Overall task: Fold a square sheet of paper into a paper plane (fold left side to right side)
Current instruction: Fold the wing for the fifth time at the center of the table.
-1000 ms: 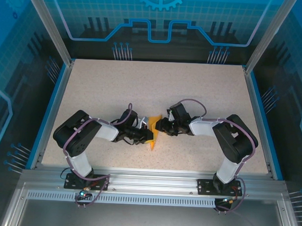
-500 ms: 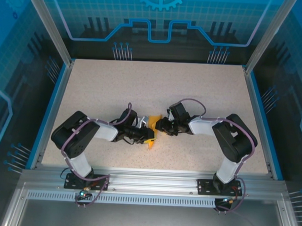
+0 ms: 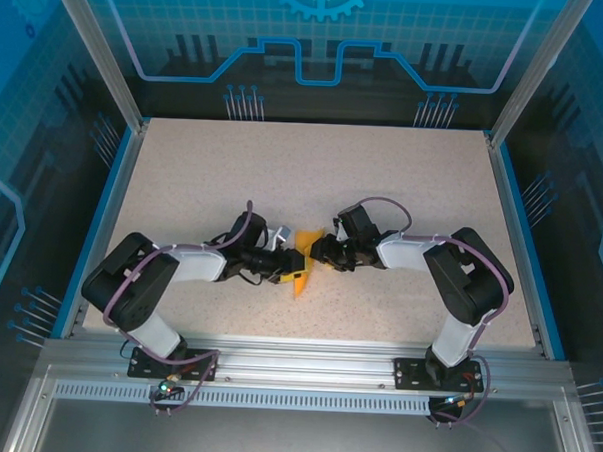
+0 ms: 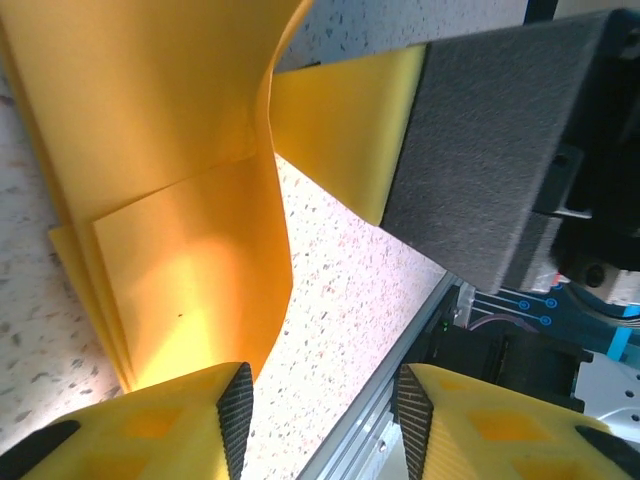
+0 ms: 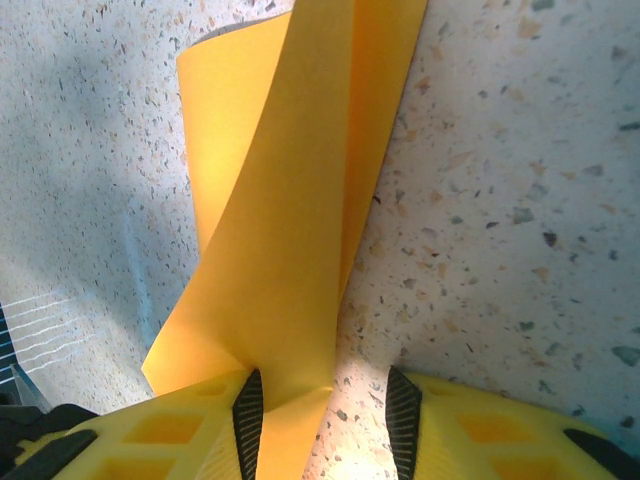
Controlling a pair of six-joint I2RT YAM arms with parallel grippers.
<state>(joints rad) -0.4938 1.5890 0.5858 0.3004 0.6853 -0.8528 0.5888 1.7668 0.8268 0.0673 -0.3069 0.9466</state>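
On the speckled worktop [image 3: 384, 170] the half-folded square sheet of paper [image 3: 304, 254] curls up between the fingers of the narrowly parted right hand [image 5: 320, 400], the left hand [image 4: 322, 400] standing open and empty just beside it; pressing the crease flat seems next.

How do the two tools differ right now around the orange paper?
The left tool has bare table between its fingers, the paper beside it; the right tool has paper running between its fingers. The left reaches in from the left, the right from the right. Both stand open.
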